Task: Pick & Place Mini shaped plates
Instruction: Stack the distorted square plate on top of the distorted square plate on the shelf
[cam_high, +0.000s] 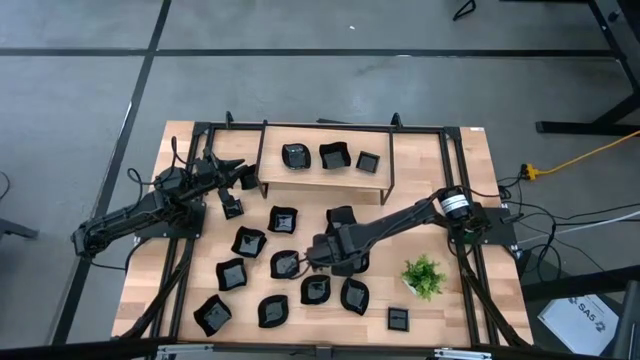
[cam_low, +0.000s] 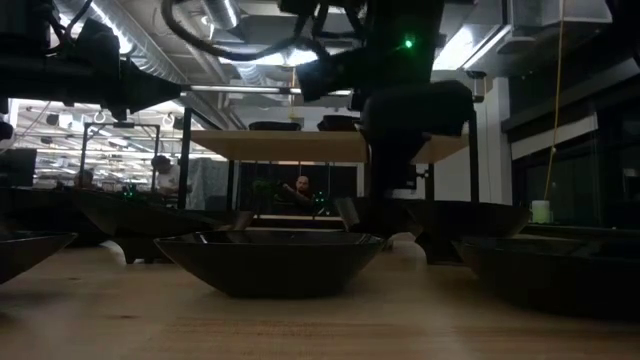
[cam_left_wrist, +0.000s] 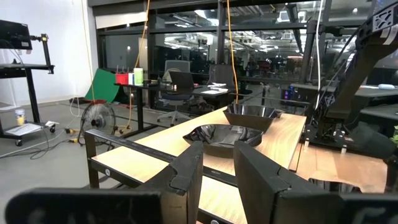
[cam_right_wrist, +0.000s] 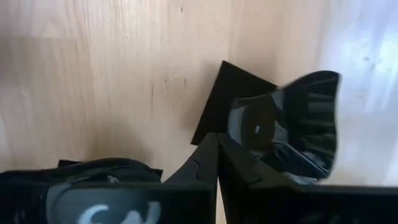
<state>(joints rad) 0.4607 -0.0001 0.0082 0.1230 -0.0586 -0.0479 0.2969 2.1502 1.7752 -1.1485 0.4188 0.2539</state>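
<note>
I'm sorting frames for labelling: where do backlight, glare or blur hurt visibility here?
Low view: bright ceiling lights behind turn the nearest plate and the arms into silhouettes. Right wrist view: the plate at the right gripper is blurred, with washed-out wood alongside. High view: evenly lit.

A: Which landmark?
B: The wooden shelf (cam_left_wrist: 186, 155). Two black dishes sit on it: a shallow one (cam_left_wrist: 221, 135), and a deeper one (cam_left_wrist: 252, 116) just behind.
A: The left gripper (cam_left_wrist: 217, 180)?
B: Before the shelf's near edge, fingers apart, empty.
</note>
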